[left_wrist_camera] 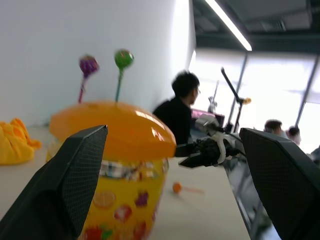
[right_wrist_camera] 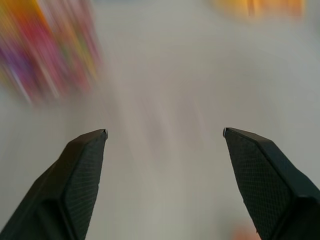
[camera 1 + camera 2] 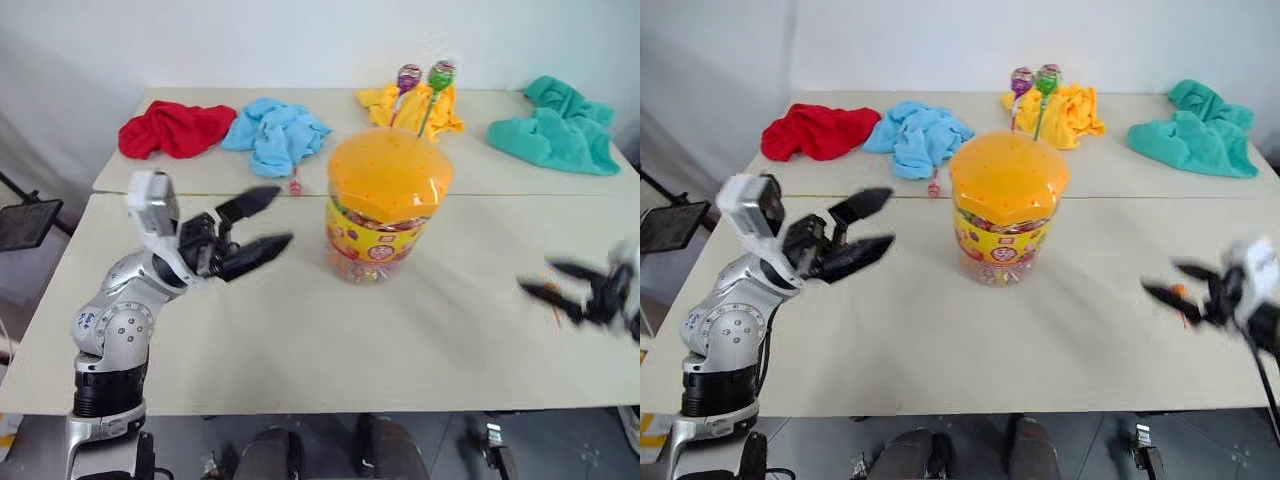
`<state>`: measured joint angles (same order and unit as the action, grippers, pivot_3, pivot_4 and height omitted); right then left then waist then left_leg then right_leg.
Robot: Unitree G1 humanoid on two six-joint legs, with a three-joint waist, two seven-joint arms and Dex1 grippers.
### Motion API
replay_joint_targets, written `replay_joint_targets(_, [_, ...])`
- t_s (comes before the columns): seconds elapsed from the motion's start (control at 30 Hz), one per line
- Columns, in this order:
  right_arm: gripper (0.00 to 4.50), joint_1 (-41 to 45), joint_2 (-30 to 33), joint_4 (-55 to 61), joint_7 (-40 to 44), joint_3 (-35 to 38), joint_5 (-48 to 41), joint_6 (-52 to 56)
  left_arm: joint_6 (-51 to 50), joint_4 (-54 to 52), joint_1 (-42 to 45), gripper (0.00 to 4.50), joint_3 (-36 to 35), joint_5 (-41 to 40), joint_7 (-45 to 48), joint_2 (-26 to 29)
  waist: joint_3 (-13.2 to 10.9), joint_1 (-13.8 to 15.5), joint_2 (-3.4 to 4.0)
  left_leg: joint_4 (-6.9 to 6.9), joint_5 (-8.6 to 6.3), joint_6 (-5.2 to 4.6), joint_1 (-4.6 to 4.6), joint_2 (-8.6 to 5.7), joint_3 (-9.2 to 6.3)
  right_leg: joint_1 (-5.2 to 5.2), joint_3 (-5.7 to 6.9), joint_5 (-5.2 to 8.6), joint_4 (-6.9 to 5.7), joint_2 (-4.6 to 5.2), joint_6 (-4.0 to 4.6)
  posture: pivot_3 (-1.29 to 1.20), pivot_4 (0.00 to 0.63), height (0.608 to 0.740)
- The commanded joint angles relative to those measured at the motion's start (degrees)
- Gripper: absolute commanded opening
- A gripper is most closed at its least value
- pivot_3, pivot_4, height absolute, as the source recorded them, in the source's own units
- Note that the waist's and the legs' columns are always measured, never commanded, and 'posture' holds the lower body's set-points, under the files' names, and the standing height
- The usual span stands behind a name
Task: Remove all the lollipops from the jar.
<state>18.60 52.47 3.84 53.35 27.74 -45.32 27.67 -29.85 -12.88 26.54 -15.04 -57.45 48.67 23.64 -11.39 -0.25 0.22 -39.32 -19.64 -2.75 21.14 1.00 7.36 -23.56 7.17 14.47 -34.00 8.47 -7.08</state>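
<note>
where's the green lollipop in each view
left eye view: green lollipop stands in the jar's orange lid, beside the purple lollipop.
right eye view: same pair, green at, above the lid.
left wrist view: green head at, the one further from the yellow cloth.
right wrist view: too blurred to tell.
shared landmark: the orange lid.

Orange-lidded jar (image 3: 385, 205) stands upright mid-table, purple lollipop (image 3: 408, 76) and green lollipop (image 3: 440, 73) poking up.

The room is bright with soft, even light. The right pincer (image 3: 560, 283) looks smeared from blur. Big windows glare white behind the jar (image 1: 117, 170). The worktop (image 2: 165, 100) is streaky.
</note>
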Motion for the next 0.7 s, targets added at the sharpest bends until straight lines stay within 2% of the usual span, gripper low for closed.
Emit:
replay_joint_targets(0.03, [3.71, 8.51, -1.72, 5.72, -4.79, -1.96, -6.21, 5.08, -0.33, -1.09, 0.33, 4.5, -2.52, -3.0, -3.37, -0.77, 0.06, 0.29, -0.12, 0.01, 0.01, 0.07, 0.03, 0.04, -0.15, 0.01, 0.09, 0.0, -0.02, -0.03, 0.0, 0.0, 0.15, 0.74])
replay_joint_targets(0.2, [3.71, 21.74, -7.77, 2.72, -9.88, -10.46, -3.75, 8.09, -0.29, -1.63, 0.17, 4.5, -1.0, -2.52, -3.74, -1.55, 0.11, 1.4, -0.29, 0.01, -0.1, 0.17, 0.36, 0.0, -0.38, -0.04, 0.43, 0.01, 0.12, -0.11, 0.03, 0.0, 0.15, 0.74])
replay_joint_targets(0.37, [3.71, 28.11, -11.13, -0.57, -10.49, -16.5, 0.0, 9.75, -0.15, -2.0, 0.34, 4.5, -0.59, -2.55, -4.22, -2.13, 0.11, 1.63, -0.29, -0.06, -0.08, -0.06, 0.58, -0.18, -0.39, -0.11, 0.45, -0.1, 0.23, 0.03, -0.15, 0.0, 0.15, 0.74])
replay_joint_targets(0.47, [3.71, 30.73, -12.9, -2.41, -11.2, -17.25, 0.65, 10.73, -0.04, -2.33, 0.23, 4.5, -0.7, -2.56, -4.52, -2.39, 0.11, 1.54, -0.29, -0.1, -0.08, -0.06, 0.59, -0.17, -0.37, -0.11, 0.47, -0.1, 0.23, 0.02, -0.16, 0.0, 0.15, 0.74])
replay_joint_targets(0.57, [3.09, 32.28, -14.37, -3.38, -11.39, -16.77, 0.52, 11.22, 0.07, -2.83, -0.13, 4.5, -0.75, -2.61, -4.77, -2.44, 0.11, 1.41, -0.28, -0.2, -0.07, -0.05, 0.59, -0.12, -0.35, -0.11, 0.47, -0.1, 0.17, -0.04, -0.17, 0.0, 0.15, 0.74])
replay_joint_targets(0.7, [1.72, 32.16, -14.5, -3.49, -10.84, -16.29, 0.68, 11.5, 0.16, -3.19, -0.37, 4.5, -0.92, -2.69, -5.1, -2.42, 0.11, 1.39, -0.28, -0.29, -0.07, -0.05, 0.59, -0.1, -0.33, -0.1, 0.43, -0.11, 0.14, -0.04, -0.16, 0.0, 0.15, 0.74])
